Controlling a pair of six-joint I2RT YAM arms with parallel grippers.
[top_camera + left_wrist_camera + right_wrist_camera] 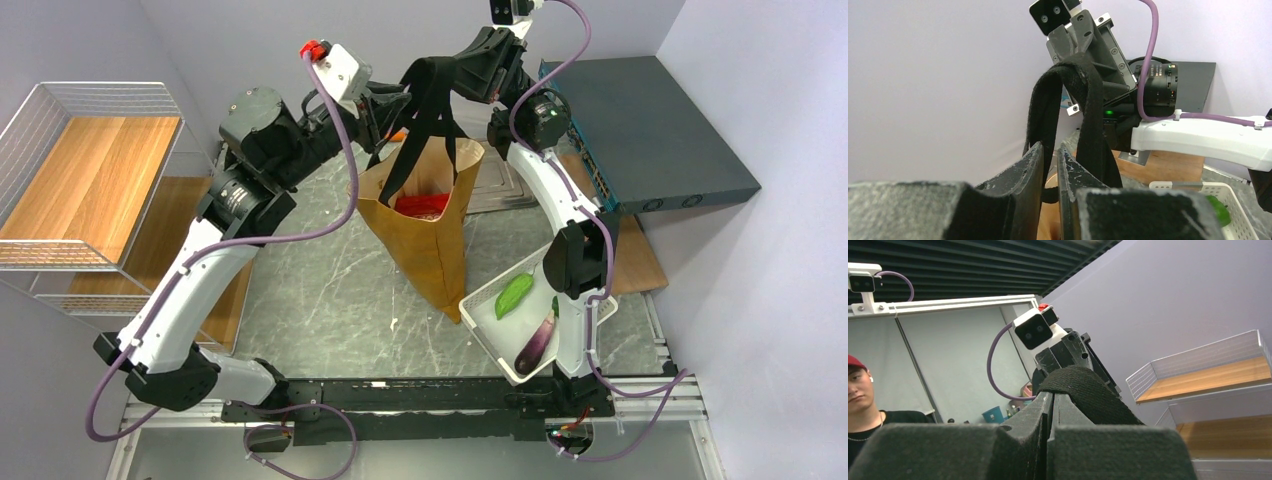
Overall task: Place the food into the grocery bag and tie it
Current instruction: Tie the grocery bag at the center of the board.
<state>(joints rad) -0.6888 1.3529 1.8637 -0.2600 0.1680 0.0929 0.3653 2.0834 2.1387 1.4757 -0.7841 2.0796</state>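
Note:
The mustard grocery bag (425,235) hangs above the table by its black straps (432,95), mouth open, with a red packet (422,205) inside. My right gripper (468,72) is shut at the top of the strap loop (1083,390), which arches over its fingertips. My left gripper (392,103) sits just left of it; its jaws are nearly together, with one strand of strap (1050,125) between them. A purple oblong vegetable (537,340) and a green item (513,296) lie in the white basket (480,322).
A wire shelf with wooden boards (90,170) stands at the left. A dark grey flat box (640,130) lies at the back right. The white basket lies partly under the right arm's lower link (572,260). Something small and orange (398,133) shows behind the bag.

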